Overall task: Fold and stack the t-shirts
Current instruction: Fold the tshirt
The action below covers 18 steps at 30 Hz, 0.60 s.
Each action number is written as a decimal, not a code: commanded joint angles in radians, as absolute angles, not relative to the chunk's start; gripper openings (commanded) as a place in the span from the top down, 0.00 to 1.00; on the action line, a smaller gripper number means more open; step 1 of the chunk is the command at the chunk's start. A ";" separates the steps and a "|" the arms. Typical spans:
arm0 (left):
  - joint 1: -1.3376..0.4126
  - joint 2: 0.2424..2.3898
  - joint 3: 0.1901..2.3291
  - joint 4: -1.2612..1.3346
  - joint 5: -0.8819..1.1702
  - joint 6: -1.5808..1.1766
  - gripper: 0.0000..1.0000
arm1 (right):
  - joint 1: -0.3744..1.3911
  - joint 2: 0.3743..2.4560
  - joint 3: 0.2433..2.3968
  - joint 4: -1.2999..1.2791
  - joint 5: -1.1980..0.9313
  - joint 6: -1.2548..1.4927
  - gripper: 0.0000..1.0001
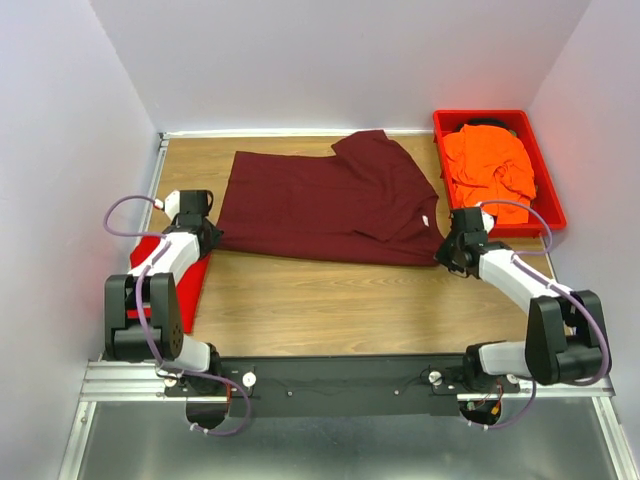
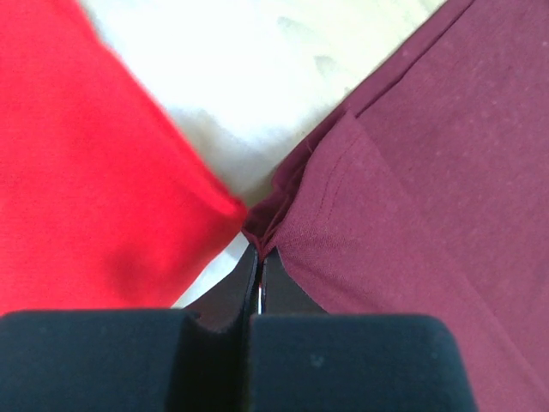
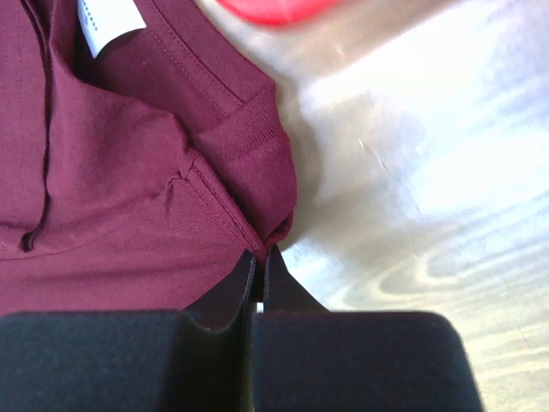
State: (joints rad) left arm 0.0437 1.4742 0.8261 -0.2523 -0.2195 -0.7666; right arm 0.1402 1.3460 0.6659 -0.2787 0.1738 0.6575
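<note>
Maroon t-shirt [image 1: 320,205] — near corners in clenched left gripper [image 2: 260,254] and clenched right gripper [image 3: 260,257]

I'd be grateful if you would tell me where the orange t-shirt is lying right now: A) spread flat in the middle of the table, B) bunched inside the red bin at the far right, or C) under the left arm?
B: the orange t-shirt sits crumpled inside the red bin, while the maroon t-shirt is the one spread across the middle of the table.
</note>
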 commanded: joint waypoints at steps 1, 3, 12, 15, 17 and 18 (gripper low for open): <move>0.049 1.411 0.767 -0.279 -0.262 -0.750 1.00 | 0.118 1.280 0.609 -0.333 0.180 0.673 0.96; 0.051 1.382 0.750 -0.284 -0.253 -0.756 1.00 | 0.117 1.261 0.597 -0.337 0.176 0.676 0.96; 0.051 1.293 0.814 -0.328 -0.249 -0.706 0.42 | 0.117 1.235 0.692 -0.386 0.127 0.649 0.54; 0.046 1.299 0.874 -0.347 -0.252 -0.677 0.42 | 0.115 1.232 0.770 -0.416 0.135 0.626 0.48; 0.034 1.313 0.905 -0.328 -0.221 -0.654 0.42 | 0.115 1.244 0.826 -0.417 0.135 0.618 0.47; 0.022 1.324 0.916 -0.322 -0.201 -0.649 0.43 | 0.117 1.281 0.847 -0.416 0.130 0.618 0.47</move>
State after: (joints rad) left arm 0.0444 1.3155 0.8570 -0.3302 -0.2260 -0.7059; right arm 0.1223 1.2510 0.7422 -0.3935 0.1375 0.6456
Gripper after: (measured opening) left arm 0.581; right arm 0.527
